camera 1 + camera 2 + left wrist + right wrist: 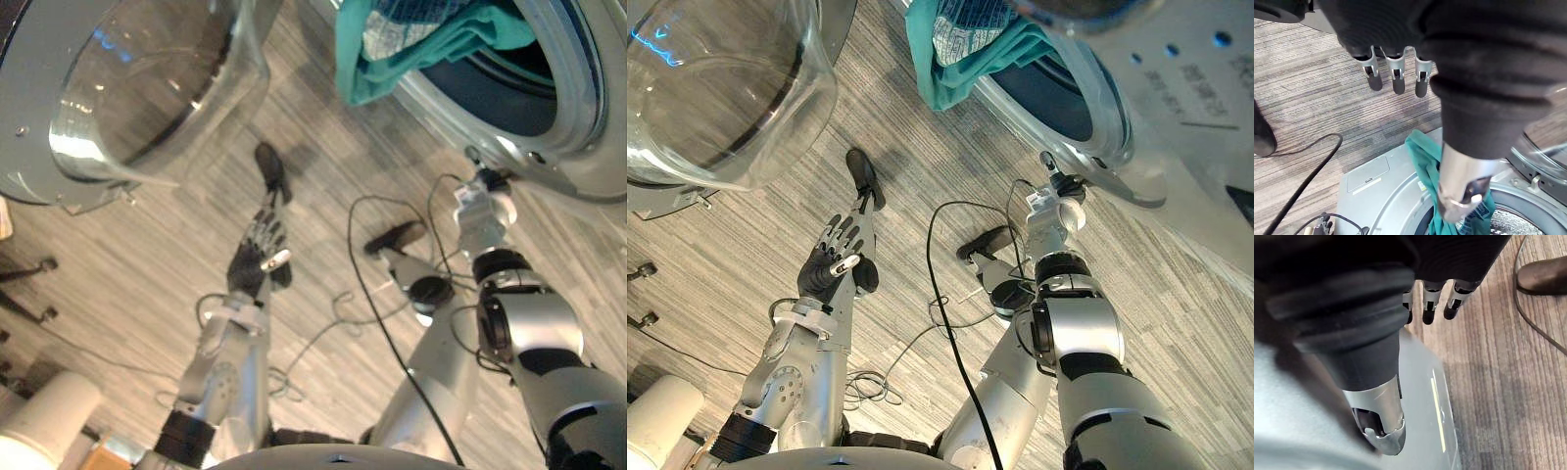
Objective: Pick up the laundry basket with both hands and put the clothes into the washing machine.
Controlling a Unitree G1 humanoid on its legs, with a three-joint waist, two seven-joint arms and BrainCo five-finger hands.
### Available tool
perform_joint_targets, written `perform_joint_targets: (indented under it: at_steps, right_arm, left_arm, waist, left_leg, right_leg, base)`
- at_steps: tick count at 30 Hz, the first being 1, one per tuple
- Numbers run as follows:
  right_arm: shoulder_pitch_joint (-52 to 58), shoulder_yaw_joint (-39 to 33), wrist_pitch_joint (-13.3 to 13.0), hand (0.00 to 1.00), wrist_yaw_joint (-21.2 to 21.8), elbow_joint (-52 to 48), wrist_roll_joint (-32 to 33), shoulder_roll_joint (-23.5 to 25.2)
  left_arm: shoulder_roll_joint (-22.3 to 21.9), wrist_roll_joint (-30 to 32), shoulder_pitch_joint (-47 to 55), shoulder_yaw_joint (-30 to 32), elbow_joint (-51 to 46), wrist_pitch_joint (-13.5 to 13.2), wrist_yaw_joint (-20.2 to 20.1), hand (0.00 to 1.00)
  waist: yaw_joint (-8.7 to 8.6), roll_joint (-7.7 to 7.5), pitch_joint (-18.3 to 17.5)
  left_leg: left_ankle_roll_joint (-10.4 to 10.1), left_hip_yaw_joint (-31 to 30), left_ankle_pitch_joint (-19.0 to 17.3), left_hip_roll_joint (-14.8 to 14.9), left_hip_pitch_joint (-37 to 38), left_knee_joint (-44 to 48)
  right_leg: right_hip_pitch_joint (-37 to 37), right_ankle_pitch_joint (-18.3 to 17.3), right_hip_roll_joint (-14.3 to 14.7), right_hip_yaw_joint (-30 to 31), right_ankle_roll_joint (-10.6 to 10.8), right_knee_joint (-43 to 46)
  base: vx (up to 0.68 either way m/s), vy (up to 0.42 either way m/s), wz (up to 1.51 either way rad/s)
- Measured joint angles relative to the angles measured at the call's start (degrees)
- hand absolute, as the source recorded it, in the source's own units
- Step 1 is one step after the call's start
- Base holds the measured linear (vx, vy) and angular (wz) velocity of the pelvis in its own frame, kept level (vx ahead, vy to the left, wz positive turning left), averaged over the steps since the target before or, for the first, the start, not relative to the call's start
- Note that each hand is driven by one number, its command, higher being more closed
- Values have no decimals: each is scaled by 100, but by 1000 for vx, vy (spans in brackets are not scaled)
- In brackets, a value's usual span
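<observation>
The washing machine (578, 117) fills the upper right, its round drum mouth open. Teal clothes (392, 59) with a light patterned piece hang out over the lower rim of the mouth, also seen as teal clothes (1422, 161) past my left fingers. My left hand (257, 257) is held out over the floor, well short of the machine, fingers straight and holding nothing. My right hand (1056, 196) is up just under the machine's rim; its fingers (1427, 306) are relaxed beside the grey front panel (1425, 401), holding nothing.
The machine's glass door (147, 88) stands swung open at the upper left, above my left hand. A white cylinder (49, 411) stands at the lower left, and dark furniture feet (29, 269) show at the left edge. Wood-grain floor lies between my arms.
</observation>
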Motion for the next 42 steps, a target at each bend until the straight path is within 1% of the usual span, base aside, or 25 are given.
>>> perform_joint_targets:
  at_steps: [5, 7, 8, 9, 11, 12, 15, 17, 18, 19, 20, 21, 22, 23, 24, 26, 28, 31, 35, 36, 37, 39, 40, 41, 42]
  right_arm:
    - [-114, 163, -374, 0, -216, 9, 410, 407]
    - [-95, 475, -490, 0, -227, 239, 653, 620]
    - [-53, 538, -501, 0, -227, 240, 704, 705]
    - [98, 910, -496, 0, -93, 210, 841, 1059]
    - [224, 1062, -451, 0, 1, 216, 914, 1349]
    - [370, 1154, -346, 0, 62, 215, 1052, 1678]
    - [693, 1167, -240, 0, 84, 209, 1064, 2084]
    - [1151, 1092, -231, 0, 203, 101, 1064, 2372]
    - [1300, 1042, -226, 0, 237, 0, 1064, 2416]
    - [1620, 1009, -219, 0, 291, -115, 1063, 2490]
    - [1982, 1006, -175, 0, 304, -292, 1054, 2551]
    - [2161, 1012, -155, 0, 313, -359, 1047, 2591]
    - [2554, 1017, -128, 0, 348, -549, 1032, 2692]
    - [2948, 1023, -116, 0, 436, -742, 1003, 2834]
    - [3104, 1036, -109, 0, 476, -763, 951, 2908]
    - [3651, 1094, -3, 0, 515, -750, 598, 3020]
    - [4202, 1050, -23, 0, 516, -917, 338, 2972]
    - [4499, 790, 2, 0, 524, -1042, -29, 2960]
    - [4679, 256, 137, 0, 564, -1173, -528, 2989]
    - [4721, 82, 156, 0, 563, -1226, -610, 2998]
    - [4745, 56, 161, 0, 563, -1259, -641, 2995]
    - [4857, -33, 214, 0, 703, -1439, -771, 2935]
    - [4856, -167, 243, 0, 718, -1507, -773, 2887]
    - [4839, -432, 272, 0, 752, -1602, -770, 2882]
    - [4815, -572, 275, 0, 758, -1603, -781, 2881]
  left_arm:
    - [34, -173, -61, -269, 25, 1, 197, 0]
    - [27, -175, -281, -464, 360, 13, 226, 0]
    - [17, -175, -321, -493, 440, 14, 228, 0]
    - [22, -176, -375, -620, 559, 15, 234, 0]
    - [1, -175, -368, -730, 642, 18, 226, 0]
    - [-48, -175, -371, -859, 666, 38, 211, 0]
    - [-99, -172, -370, -908, 637, 38, 169, 0]
    - [-161, -165, -401, -849, 654, 34, 170, 0]
    - [-192, -163, -409, -849, 654, 31, 169, 0]
    - [-229, -160, -410, -847, 673, 28, 170, 0]
    - [-285, -158, -406, -845, 709, 22, 175, 0]
    - [-310, -158, -399, -842, 742, 3, 175, 0]
    - [-364, -157, -393, -835, 878, -29, 178, 0]
    - [-378, -157, -341, -823, 978, -40, 191, 0]
    - [-380, -157, -279, -809, 992, -43, 193, 0]
    - [-456, -157, -3, -805, 1113, -4, 212, 0]
    - [-554, -155, 335, -828, 1038, -7, 205, 0]
    - [-571, -157, 533, -838, 1011, 17, 202, 0]
    - [-402, -114, 700, -744, 766, 65, 184, 0]
    - [-280, -43, 704, -649, 770, 147, 184, 0]
    - [-245, -39, 702, -637, 774, 169, 184, 0]
    - [-89, -38, 696, -610, 795, 229, 185, 0]
    - [14, -37, 652, -625, 798, 242, 182, 0]
    - [125, -35, 596, -632, 799, 242, 182, 0]
    - [177, -35, 579, -626, 828, 232, 192, 0]
  waist:
    - [-38, 3, -2]
    - [-40, 3, -6]
    - [-47, 8, -12]
    - [-76, 14, -48]
    - [-58, 32, -243]
    - [-39, 130, -440]
    - [-15, 201, -500]
    - [-21, 182, -536]
    - [-41, 185, -541]
    - [-81, 184, -540]
    - [-132, 180, -538]
    - [-166, 174, -534]
    - [-220, 154, -539]
    - [-265, 69, -580]
    - [-298, 7, -605]
    - [-355, -195, -589]
    - [-464, -210, -629]
    - [-491, -269, -644]
    - [-530, -454, -836]
    - [-526, -594, -799]
    - [-526, -602, -802]
    - [-577, -609, -841]
    - [-578, -601, -851]
    - [-591, -667, -867]
    - [-594, -707, -868]
  left_leg:
    - [100, 11, 100, 86, 30, -5]
    - [97, 49, 133, 166, 334, -139]
    - [90, 73, 134, 187, 450, -200]
    - [-10, 184, 74, 252, 793, -345]
    - [-68, 254, 27, 274, 887, -426]
    - [-125, 326, -29, 269, 1012, -502]
    - [-67, 397, -150, 206, 1324, -471]
    - [143, 423, -397, 143, 1502, -126]
    - [229, 419, -492, 140, 1521, 34]
    - [284, 405, -764, 167, 1575, 435]
    - [288, 370, -1034, 232, 1695, 800]
    - [280, 354, -1152, 277, 1778, 949]
    - [224, 339, -1347, 376, 2001, 1116]
    - [138, 337, -1438, 473, 2172, 1201]
    - [107, 334, -1458, 503, 2255, 1223]
    - [-25, 285, -1387, 494, 2704, 1159]
    - [-102, 38, -1327, 510, 2819, 1240]
    - [-171, -216, -1280, 713, 2802, 1737]
    - [-192, -620, -1163, 661, 2936, 1781]
    - [119, -661, -1563, 758, 2976, 2037]
    - [159, -676, -1639, 786, 2984, 2110]
    - [32, -979, -2041, 849, 3039, 2412]
    - [-174, -1027, -2300, 753, 3103, 2413]
    - [-381, -908, -2336, 546, 3069, 2340]
    - [-459, -819, -2328, 447, 3049, 2265]
  right_leg:
    - [66, 28, 122, -32, -30, -94]
    - [338, 106, 291, -52, -25, -343]
    - [435, 138, 358, -40, -10, -433]
    - [700, 245, 555, 16, 33, -745]
    - [751, 345, 667, 62, 65, -962]
    - [871, 475, 764, 94, 142, -1235]
    - [1209, 681, 814, 194, 297, -1598]
    - [1556, 822, 789, 296, 368, -1759]
    - [1609, 856, 785, 413, 316, -1737]
    - [1693, 923, 787, 837, 210, -1624]
    - [1740, 998, 837, 1334, 84, -1410]
    - [1779, 1041, 870, 1534, 19, -1287]
    - [1888, 1058, 978, 1788, -29, -1123]
    - [1979, 921, 1114, 1903, 42, -935]
    - [2027, 805, 1184, 1902, 57, -878]
    - [2739, 345, 1347, 1799, 220, -1290]
    - [3129, 4, 1412, 1671, 494, -1474]
    - [3324, -246, 1464, 1661, 459, -1291]
    - [3339, -310, 1290, 1848, 417, -1109]
    - [3401, -229, 1232, 1938, 428, -1114]
    - [3411, -218, 1230, 1974, 444, -1113]
    - [3444, -134, 1183, 2109, 588, -1117]
    - [3373, -61, 1118, 2255, 717, -1120]
    - [3249, 8, 965, 2399, 822, -1196]
    - [3205, 93, 899, 2424, 867, -1289]
  base:
    - [-27, -14, -10]
    - [-7, -34, -27]
    - [-6, -50, -45]
    - [-4, -55, -44]
    - [11, -39, -41]
    - [22, -11, -29]
    - [69, 8, -11]
    - [124, 5, 16]
    - [126, 4, 24]
    - [114, 11, 20]
    - [112, 16, 11]
    - [105, 11, -6]
    - [99, -26, -18]
    - [91, -68, -18]
    - [79, -188, -8]
    - [39, -235, 1]
    - [-12, -217, 23]
    - [-58, -182, 3]
    - [-64, -23, -14]
    - [-56, 44, -20]
    - [-26, 89, -30]
    - [4, 100, -23]
    - [-33, 293, -14]
    - [-46, 343, -4]
    - [-48, 342, 16]
